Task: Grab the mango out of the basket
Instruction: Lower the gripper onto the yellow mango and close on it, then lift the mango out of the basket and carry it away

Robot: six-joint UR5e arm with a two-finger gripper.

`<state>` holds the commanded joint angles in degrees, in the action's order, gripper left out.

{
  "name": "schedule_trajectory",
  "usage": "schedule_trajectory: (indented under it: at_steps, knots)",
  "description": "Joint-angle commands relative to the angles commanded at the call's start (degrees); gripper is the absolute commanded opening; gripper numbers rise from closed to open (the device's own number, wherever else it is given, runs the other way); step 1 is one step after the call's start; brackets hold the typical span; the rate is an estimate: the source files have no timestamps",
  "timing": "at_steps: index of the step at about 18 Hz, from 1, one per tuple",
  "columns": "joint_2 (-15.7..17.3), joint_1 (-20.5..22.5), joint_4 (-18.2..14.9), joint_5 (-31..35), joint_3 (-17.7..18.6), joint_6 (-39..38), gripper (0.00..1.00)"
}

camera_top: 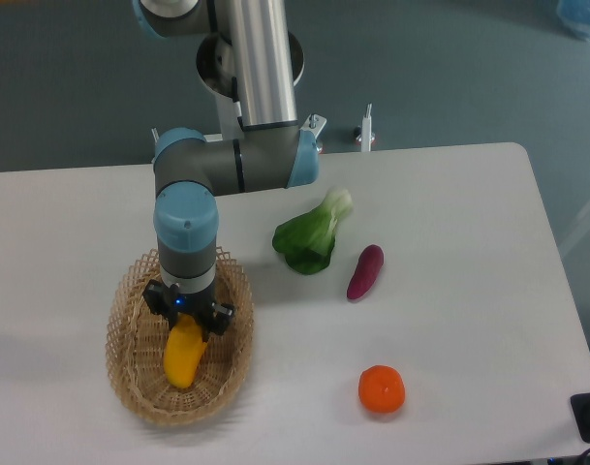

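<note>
White worktop [450, 252]: near its front-left corner, jaws appear clamped on the mango's [183, 354] upper end inside the basket [130, 387]; the off-centre hold risks slipping.

On your white table [469, 232] you have a leafy bok choy [311, 237] near the middle, with a purple sweet potato [364, 272] just beside it to the right, the two apart. Nearer the front edge, below the sweet potato, sits a round orange [382, 388].

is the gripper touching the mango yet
Touching: in the camera view the gripper sits down over the mango's upper end inside the basket, no gap.
</note>
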<state>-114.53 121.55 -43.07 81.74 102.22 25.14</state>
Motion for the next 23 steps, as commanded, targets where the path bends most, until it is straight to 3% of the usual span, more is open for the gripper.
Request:
schedule_trajectory:
  at_steps: [3, 7, 10, 15, 23]
  knots:
    - [2.2, 0.9, -0.1, -0.1, -2.1, -0.2, 0.59]
    - [5.9, 5.4, -0.1, -0.4, -2.3, 0.7, 0.59]
    - [8.1, 10.6, -0.2, -0.5, -2.4, 3.6, 0.60]
    - [12.0, 20.2, -0.9, -1.9, -2.1, 14.7, 0.59]
    - [12.0, 31.8, -2.5, -1.9, -1.7, 29.2, 0.59]
